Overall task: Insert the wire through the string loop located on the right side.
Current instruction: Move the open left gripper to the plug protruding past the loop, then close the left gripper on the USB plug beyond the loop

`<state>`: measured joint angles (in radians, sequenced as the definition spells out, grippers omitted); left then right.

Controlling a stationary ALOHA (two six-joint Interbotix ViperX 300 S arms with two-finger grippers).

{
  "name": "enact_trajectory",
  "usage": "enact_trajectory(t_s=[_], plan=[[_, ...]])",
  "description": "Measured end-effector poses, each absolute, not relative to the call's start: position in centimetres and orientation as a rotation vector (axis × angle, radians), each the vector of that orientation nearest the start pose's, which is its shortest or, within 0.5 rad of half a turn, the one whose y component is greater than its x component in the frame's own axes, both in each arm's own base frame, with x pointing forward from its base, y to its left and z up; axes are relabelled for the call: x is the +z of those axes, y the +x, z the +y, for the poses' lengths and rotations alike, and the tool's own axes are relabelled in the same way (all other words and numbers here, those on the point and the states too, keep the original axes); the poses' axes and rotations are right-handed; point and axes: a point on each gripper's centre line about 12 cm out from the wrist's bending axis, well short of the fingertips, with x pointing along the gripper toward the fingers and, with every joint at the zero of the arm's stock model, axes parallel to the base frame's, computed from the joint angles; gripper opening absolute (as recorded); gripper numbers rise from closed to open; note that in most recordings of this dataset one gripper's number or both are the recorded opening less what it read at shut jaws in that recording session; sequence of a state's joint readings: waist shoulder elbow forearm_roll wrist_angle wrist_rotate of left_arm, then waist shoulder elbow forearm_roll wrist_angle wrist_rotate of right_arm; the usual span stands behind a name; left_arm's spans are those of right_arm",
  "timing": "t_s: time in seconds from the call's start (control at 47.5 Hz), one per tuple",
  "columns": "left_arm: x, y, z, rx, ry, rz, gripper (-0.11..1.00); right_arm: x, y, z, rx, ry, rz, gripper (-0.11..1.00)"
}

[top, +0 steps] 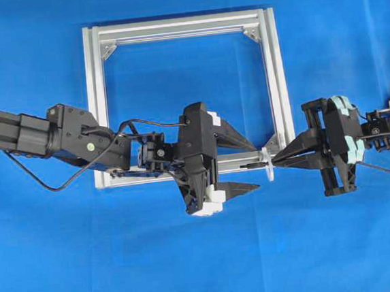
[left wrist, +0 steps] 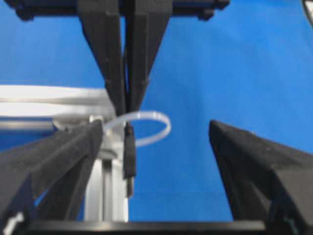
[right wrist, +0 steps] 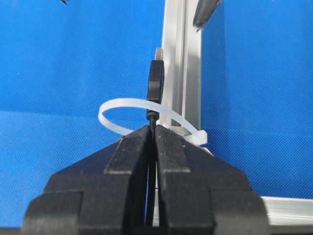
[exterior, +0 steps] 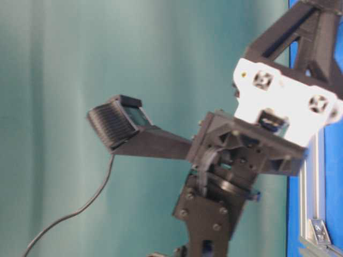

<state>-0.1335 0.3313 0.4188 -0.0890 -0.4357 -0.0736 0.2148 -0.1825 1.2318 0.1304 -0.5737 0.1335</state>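
Your right pincer (right wrist: 152,134) is clamped on the wire (right wrist: 155,81), its plug poking through the string loop (right wrist: 128,104) at the frame's (top: 179,28) near-right corner. Left pincer (top: 236,164) gapes wide: close squarely on the plug.

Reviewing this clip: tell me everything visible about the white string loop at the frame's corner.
The string loop is a thin, flat, translucent white band that looks like plastic, curved into an open oval. It sits at the frame's lower right corner and juts out sideways. The wire's black plug passes through it, held by the shut right end effector.
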Motion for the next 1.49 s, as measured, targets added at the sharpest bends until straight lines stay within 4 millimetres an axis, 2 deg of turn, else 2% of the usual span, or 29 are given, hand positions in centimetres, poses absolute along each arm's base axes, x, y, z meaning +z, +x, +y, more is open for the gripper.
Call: enact_trajectory(t_s=[0.189, 0.273, 1.493], plan=[[11.4, 48.6, -6.1, -0.065, -0.119, 0.389, 0.83, 11.8, 25.4, 4.7, 0.083, 0.170, 0.491, -0.03], [10.7, 48.9, -6.1, -0.064, -0.119, 0.398, 0.83, 11.8, 25.4, 4.7, 0.082, 0.171, 0.491, -0.03], [10.9, 49.3, -6.0, -0.062, -0.120, 0.388, 0.83, 11.8, 25.4, 4.6, 0.081, 0.170, 0.489, -0.03]])
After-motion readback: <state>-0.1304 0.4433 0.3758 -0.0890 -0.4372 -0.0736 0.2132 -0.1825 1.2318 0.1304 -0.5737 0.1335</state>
